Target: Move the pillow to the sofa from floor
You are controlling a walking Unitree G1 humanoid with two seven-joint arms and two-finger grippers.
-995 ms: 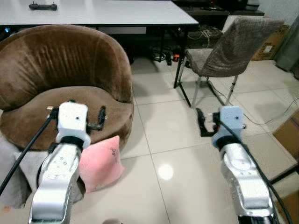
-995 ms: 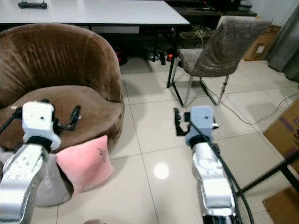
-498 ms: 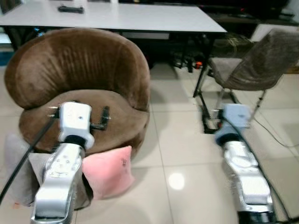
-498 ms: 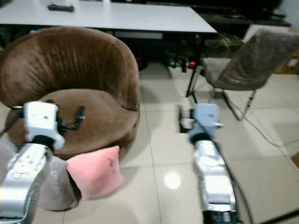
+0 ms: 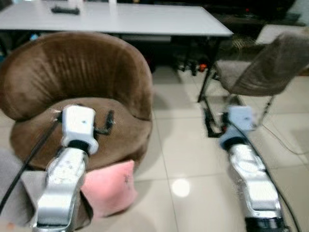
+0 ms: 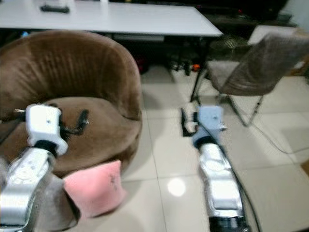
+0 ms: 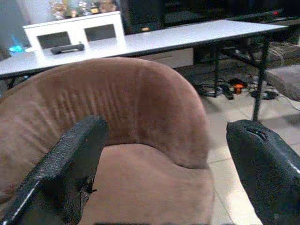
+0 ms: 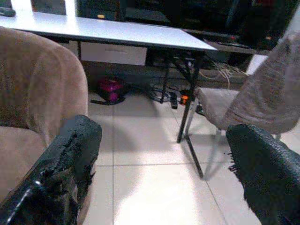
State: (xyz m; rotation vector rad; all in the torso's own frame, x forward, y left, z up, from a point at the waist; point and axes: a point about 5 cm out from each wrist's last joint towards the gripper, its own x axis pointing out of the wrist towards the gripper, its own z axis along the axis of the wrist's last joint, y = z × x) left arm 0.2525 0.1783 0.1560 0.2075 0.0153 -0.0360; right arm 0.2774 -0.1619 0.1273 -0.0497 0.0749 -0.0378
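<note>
In the eye views the floor (image 5: 193,159) is of pale glossy tiles, and a round brown sofa (image 5: 82,92) stands before a long white table (image 5: 145,19). The pink pillow (image 5: 110,187) lies on the floor, touching the sofa's front edge. A grey chair (image 5: 263,72) stands at the right. The left gripper (image 5: 104,124) hovers over the sofa seat and the right gripper (image 5: 212,126) over bare tiles. In both wrist views, the fingers (image 7: 70,164) (image 8: 65,159) are spread wide, holding nothing.

Head cameras look down on sofa (image 5: 77,92) and floor; wrist cameras (low, level) share sofa, table (image 7: 154,40).
</note>
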